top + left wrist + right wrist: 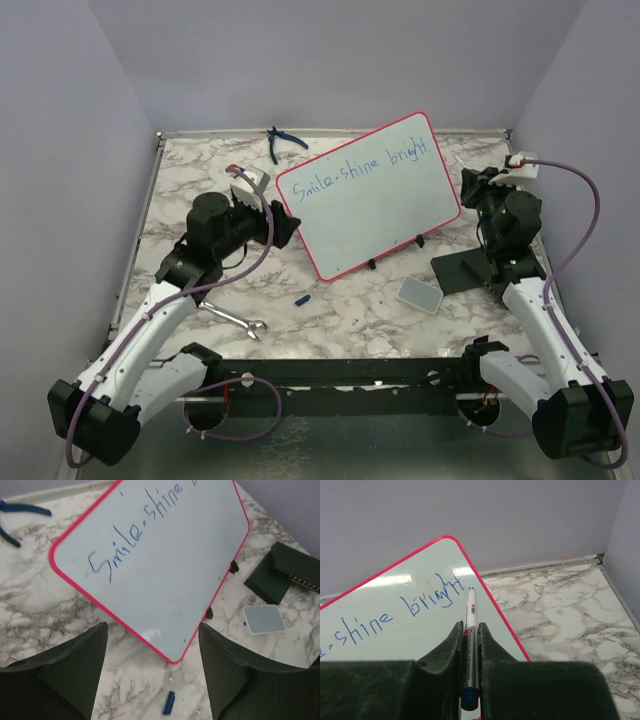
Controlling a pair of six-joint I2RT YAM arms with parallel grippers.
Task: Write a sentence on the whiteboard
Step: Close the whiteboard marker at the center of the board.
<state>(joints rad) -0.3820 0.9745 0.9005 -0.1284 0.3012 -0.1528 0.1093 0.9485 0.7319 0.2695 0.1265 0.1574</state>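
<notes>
The whiteboard (372, 225) stands tilted mid-surface, with the sentence (355, 167) along its top. The right hand (470, 626) is clamped on a marker (470, 611), whose tip is in the air by the board's right edge. The left hand (152, 627), fingers apart, hovers just beside the board's left end.

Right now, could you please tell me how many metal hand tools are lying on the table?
2: blue-handled pliers at the far edge, behind the whiteboard's upper-left corner, and a silver wrench near the front, beside the left arm. Others may be hidden beneath the arms.
</notes>
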